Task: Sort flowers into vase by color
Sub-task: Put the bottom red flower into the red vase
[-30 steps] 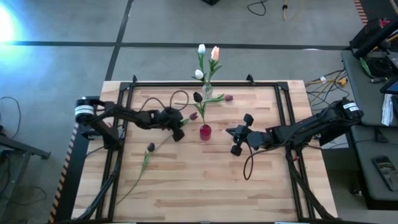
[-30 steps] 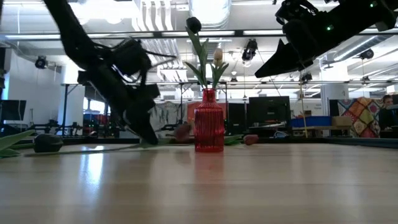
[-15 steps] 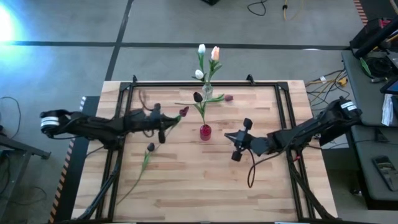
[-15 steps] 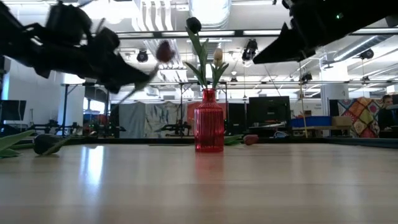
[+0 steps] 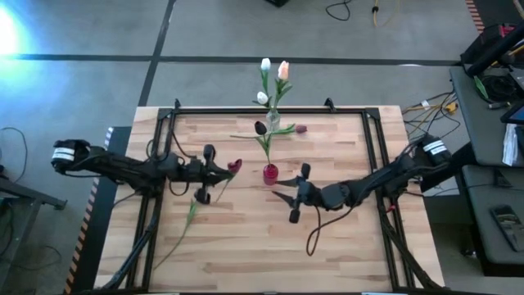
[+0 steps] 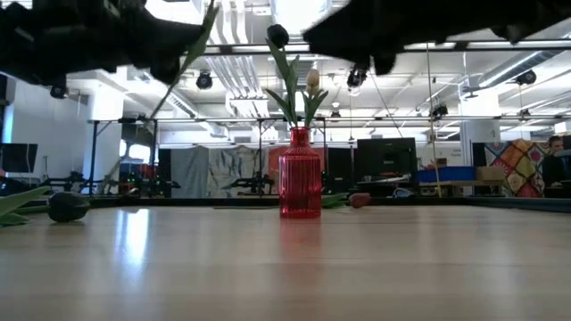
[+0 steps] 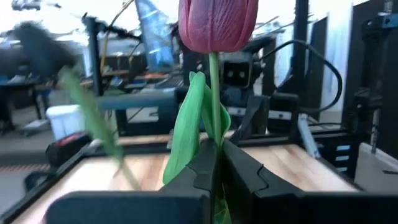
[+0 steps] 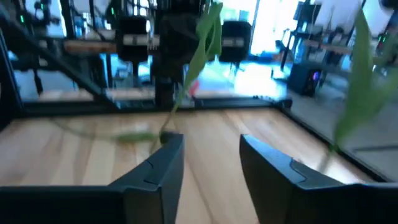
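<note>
My left gripper (image 5: pixel 219 174) hovers left of the red vase (image 5: pixel 270 173), shut on a maroon tulip (image 7: pixel 217 25). The red vase holds a dark tulip (image 5: pixel 260 128). At the far edge a clear vase (image 5: pixel 273 123) holds white and peach tulips (image 5: pixel 282 70). My right gripper (image 8: pixel 211 158) is open and holds nothing; it hangs just near-right of the red vase (image 6: pixel 301 174). Another dark tulip (image 5: pixel 199 194) lies flat on the table, as does a maroon one (image 5: pixel 300 129) by the clear vase. My left gripper pinches the maroon tulip's stem (image 7: pixel 214 146) between its two fingers, some way below the head. The fingers lie about level and point toward the table's right. The flower is lifted clear of the table, with its head (image 5: pixel 235 165) out past the fingertips and a leaf (image 7: pixel 189 127) beside them.
A black rail frame (image 5: pixel 168 123) runs along the left, far and right sides of the wooden top. Bare wood (image 5: pixel 270 254) fills the near half. The lying dark tulip's long stem (image 5: pixel 176 238) runs toward the near left corner.
My left gripper has risen from the tabletop and drawn back toward the left edge, and the maroon tulip has come up clear of the table with it. My right gripper has moved toward the left and near edges, ending close by the red vase.
</note>
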Motion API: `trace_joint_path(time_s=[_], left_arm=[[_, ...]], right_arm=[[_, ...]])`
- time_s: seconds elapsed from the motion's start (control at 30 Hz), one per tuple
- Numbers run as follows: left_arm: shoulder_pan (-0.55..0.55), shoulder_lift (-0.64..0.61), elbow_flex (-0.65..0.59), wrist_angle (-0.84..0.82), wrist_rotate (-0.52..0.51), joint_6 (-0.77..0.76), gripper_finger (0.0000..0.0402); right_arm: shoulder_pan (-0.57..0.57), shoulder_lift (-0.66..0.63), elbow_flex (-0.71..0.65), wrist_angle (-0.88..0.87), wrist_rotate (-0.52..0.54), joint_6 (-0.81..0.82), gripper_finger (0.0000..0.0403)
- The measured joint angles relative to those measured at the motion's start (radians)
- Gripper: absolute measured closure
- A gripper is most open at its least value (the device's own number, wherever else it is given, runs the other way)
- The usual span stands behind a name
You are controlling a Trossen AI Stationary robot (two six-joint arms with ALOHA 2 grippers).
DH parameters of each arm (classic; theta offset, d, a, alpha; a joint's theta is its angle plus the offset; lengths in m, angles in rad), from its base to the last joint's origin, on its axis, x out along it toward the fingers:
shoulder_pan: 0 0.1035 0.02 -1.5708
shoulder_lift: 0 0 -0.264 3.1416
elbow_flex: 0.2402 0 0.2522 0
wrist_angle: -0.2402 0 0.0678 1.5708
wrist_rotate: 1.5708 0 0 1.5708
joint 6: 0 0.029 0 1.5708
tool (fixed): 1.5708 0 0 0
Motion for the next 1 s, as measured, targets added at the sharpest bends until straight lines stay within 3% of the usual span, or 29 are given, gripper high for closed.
trace_joint_path(time_s=[0.33,0.7,0.87,1.0], left_arm=[[-0.118,0.160,0.154,0.006,-0.077,0.108,0.0400],[-0.137,0.318,0.263,0.025,-0.077,0.140,0.0400],[-0.140,0.348,0.287,0.033,-0.075,0.140,0.0400],[-0.144,0.351,0.287,0.053,-0.073,0.138,0.0400]], right_arm=[[0.000,0.164,0.190,0.232,0.002,-0.137,0.0236],[-0.001,0.194,0.261,0.219,-0.005,-0.134,0.0233],[-0.001,0.193,0.255,0.236,-0.018,-0.139,0.0255],[-0.001,0.192,0.253,0.250,-0.019,-0.155,0.0303]])
